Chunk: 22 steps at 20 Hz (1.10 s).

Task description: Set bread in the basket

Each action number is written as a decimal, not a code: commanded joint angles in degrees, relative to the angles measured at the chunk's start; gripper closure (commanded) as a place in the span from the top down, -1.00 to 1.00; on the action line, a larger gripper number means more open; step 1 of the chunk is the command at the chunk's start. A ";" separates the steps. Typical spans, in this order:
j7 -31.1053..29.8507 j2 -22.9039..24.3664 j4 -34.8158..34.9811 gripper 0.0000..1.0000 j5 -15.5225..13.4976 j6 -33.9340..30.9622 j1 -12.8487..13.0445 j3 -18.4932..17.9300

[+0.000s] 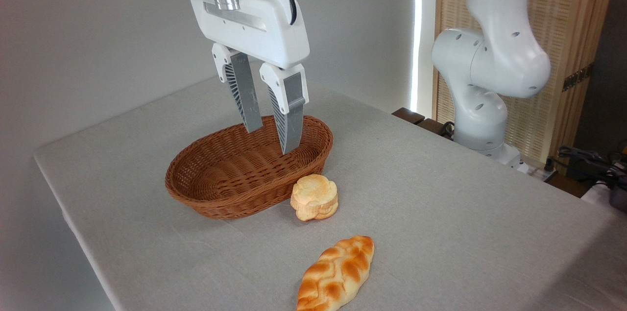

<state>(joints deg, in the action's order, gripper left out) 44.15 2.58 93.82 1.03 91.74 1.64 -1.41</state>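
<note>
Gripper [273,140] hangs fully open, empty, over basket [210,198]; bread [337,274] lies near table [465,213] front edge

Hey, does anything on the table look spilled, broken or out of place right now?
Nothing stands out. The basket sits upright and empty, the braided loaf and the small round bun lie intact on the table, and the gripper hangs open above the basket.

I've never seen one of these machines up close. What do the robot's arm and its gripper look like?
The arm is glossy white with rounded, bulging joints and small dark holes. The gripper has a white boxy body under a silver metal cylinder, with a black cable plugged in. Its two long fingers are grey, tapered, ribbed along one side.
</note>
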 commanded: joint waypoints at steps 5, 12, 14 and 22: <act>-0.21 -0.21 -1.10 1.00 -0.94 -0.95 0.12 -0.44; -0.21 -0.21 -1.10 1.00 -0.94 -0.95 0.03 -0.44; -0.21 -0.29 -1.10 1.00 -0.94 -0.86 0.03 -0.44; -1.00 4.62 12.14 1.00 -0.94 11.58 0.03 -2.54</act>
<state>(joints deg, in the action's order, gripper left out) 44.06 3.02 96.18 1.03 94.35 1.62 -1.67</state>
